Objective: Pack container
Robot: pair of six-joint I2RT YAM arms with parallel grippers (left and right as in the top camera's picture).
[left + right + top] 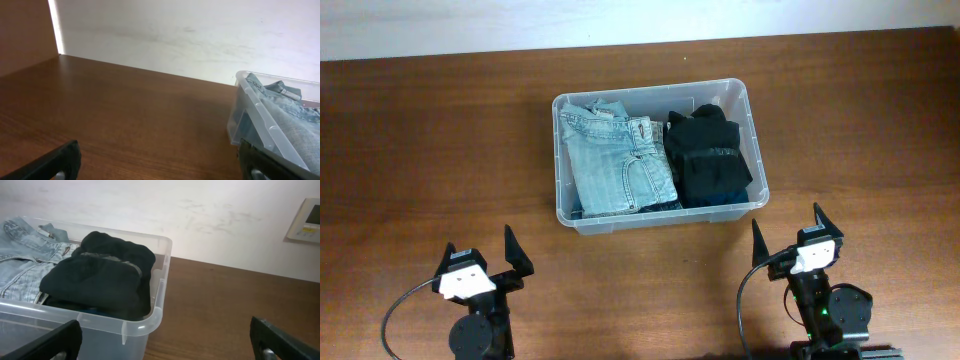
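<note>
The clear plastic container (752, 140) stands in the middle of the table. Folded light blue jeans (618, 160) fill its left half and a folded black garment (710, 155) fills its right half. My left gripper (482, 252) is open and empty near the front left edge, well clear of the container. My right gripper (788, 238) is open and empty near the front right, just in front of the container's near right corner (155, 315). The right wrist view shows the black garment (100, 277) and jeans (25, 255). The left wrist view shows the container's left end (260, 125).
The wooden table (440, 140) runs to a pale wall at the back. A white wall panel (306, 221) shows at the upper right of the right wrist view.
</note>
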